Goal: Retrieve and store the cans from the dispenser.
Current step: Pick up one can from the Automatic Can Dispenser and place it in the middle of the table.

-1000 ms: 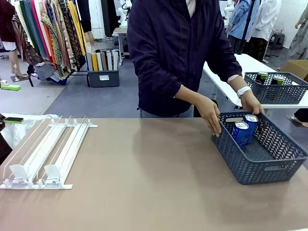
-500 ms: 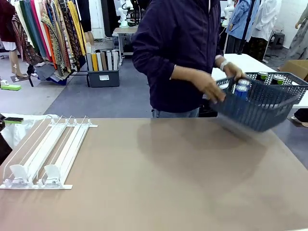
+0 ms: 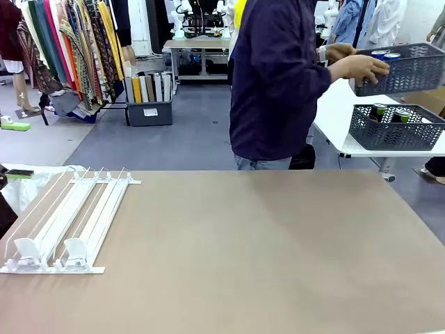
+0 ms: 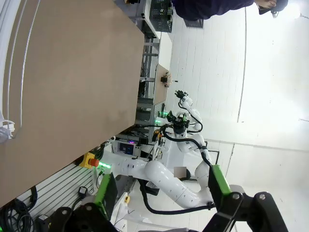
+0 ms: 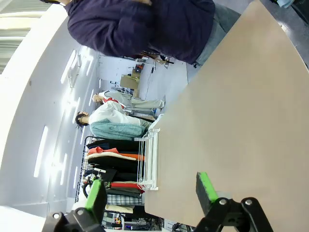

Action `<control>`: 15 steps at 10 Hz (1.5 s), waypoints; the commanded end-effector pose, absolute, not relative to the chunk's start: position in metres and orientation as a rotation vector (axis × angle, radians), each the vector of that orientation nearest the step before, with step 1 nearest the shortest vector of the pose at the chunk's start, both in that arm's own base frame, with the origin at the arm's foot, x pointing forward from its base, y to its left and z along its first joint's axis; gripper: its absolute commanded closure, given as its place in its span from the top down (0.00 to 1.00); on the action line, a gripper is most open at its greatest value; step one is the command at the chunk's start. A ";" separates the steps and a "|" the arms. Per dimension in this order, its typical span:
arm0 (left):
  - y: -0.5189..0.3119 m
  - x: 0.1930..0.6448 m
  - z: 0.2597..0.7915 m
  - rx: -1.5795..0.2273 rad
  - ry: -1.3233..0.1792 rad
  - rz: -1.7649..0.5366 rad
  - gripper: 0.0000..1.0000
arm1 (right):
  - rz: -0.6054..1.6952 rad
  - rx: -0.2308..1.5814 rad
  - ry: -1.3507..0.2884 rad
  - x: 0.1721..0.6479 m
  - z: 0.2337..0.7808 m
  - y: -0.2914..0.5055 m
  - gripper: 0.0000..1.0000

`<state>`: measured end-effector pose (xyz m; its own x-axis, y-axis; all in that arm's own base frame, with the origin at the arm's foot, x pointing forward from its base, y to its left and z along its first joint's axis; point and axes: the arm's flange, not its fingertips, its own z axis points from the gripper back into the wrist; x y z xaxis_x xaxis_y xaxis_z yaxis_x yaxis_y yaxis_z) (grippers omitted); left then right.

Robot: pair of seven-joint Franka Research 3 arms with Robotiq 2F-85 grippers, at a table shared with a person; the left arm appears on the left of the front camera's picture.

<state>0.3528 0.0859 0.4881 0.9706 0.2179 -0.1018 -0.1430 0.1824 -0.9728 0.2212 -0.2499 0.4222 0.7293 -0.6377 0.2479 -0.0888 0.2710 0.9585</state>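
Note:
The white dispenser [image 3: 66,219] lies flat at the table's left, its lanes empty; its rails also show as the dispenser [image 4: 9,72] and the dispenser [image 5: 148,159]. A person beyond the far edge holds a dark grey basket [image 3: 407,73] in the air at the upper right, with the tops of cans [image 3: 386,55] peeking over its rim. My left gripper [image 4: 161,193] is open with nothing between its green pads. My right gripper [image 5: 149,193] is open too, hovering over the bare tabletop.
A second grey basket [image 3: 389,133] with dark, green-marked cans [image 3: 379,110] rests on a white side table [image 3: 334,118] behind the right corner. The brown tabletop [image 3: 250,250] stretches wide. The other white arm [image 4: 169,179] shows beyond the table edge.
The person lifted the basket with the blue cans off the table's right side and swung it up and away to the right, turning toward the side table.

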 end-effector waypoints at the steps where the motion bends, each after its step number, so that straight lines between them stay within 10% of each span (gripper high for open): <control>1: 0.084 0.349 0.489 -1.388 -0.075 0.245 1.00 | -0.399 1.272 -0.734 0.224 0.425 -0.250 1.00; 15: 0.084 0.349 0.489 -1.388 -0.075 0.245 1.00 | -0.399 1.272 -0.734 0.224 0.425 -0.250 1.00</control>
<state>0.3528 0.0858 0.4881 0.9707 0.2175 -0.1019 -0.1429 0.1822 -0.9728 0.2212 -0.2499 0.4222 0.7293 -0.6377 0.2479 -0.0888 0.2710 0.9585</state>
